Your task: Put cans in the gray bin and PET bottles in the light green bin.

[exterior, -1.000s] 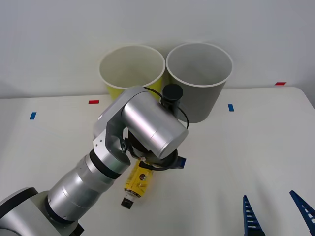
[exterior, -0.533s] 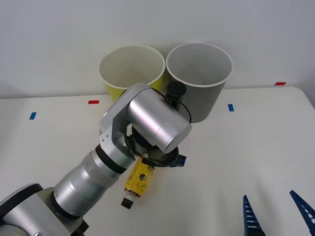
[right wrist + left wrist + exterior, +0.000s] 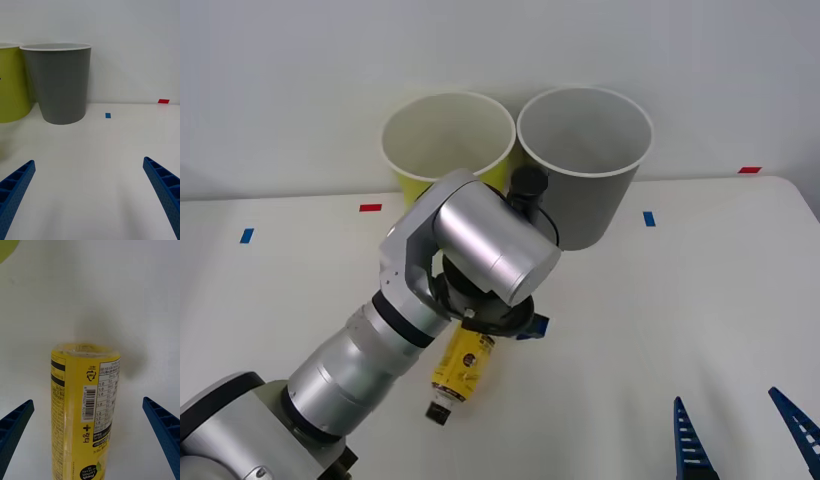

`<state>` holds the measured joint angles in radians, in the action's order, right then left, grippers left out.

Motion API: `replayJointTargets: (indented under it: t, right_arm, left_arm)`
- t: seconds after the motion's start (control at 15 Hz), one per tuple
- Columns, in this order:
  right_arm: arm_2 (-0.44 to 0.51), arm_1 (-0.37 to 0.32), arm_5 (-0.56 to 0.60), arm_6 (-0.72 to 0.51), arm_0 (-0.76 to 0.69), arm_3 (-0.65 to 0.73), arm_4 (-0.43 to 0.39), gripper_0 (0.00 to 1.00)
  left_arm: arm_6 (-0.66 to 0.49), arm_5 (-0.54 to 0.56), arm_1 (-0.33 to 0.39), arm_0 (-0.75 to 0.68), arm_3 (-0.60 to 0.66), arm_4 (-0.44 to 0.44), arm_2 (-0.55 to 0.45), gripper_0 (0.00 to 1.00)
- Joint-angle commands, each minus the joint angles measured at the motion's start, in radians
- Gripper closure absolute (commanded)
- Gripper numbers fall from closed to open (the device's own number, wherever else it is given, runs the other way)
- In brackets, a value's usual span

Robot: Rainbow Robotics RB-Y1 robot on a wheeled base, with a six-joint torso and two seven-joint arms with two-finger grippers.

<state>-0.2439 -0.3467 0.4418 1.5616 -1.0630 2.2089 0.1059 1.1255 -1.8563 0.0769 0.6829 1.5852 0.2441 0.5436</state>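
The PET bottle [image 3: 461, 366], small, yellow and black-capped, lies on its side on the white table in front of the bins. My left gripper [image 3: 88, 402] hangs open over it, one finger on each side of the bottle [image 3: 84, 408] and neither touching it. In the front view the silver left wrist covers the bottle's upper end, and a blue fingertip [image 3: 537, 326] pokes out beside it. The light green bin [image 3: 448, 140] and the gray bin [image 3: 585, 150] stand side by side at the back. My right gripper [image 3: 743, 440] rests open at the near right, holding nothing.
Small tape marks dot the table: red [image 3: 370, 207] and blue [image 3: 246, 236] on the left, blue [image 3: 649, 218] and red [image 3: 749, 170] on the right. A plain wall rises behind the bins. The right wrist view faces the gray bin [image 3: 60, 86] across bare table.
The left wrist has shifted slightly to the left and turned a little above the bottle. The bottle, the bins and the right arm have stayed put.
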Motion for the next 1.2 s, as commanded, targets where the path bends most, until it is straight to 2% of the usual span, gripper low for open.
replayJointTargets:
  t: [0.07,0.67,1.2]
  right_arm:
    - [0.000,0.000,0.000,0.000,0.000,0.000,0.000,0.00]
    - [0.000,0.000,0.000,0.000,0.000,0.000,0.000,0.00]
    - [0.000,0.000,0.000,0.000,0.000,0.000,0.000,0.00]
  left_arm:
    - [0.000,0.023,-0.002,0.000,-0.039,-0.002,-0.001,0.00]
    - [0.042,0.083,-0.019,0.000,-0.129,0.007,-0.048,0.00]
    - [0.089,0.118,-0.022,0.000,-0.188,0.009,-0.048,0.00]
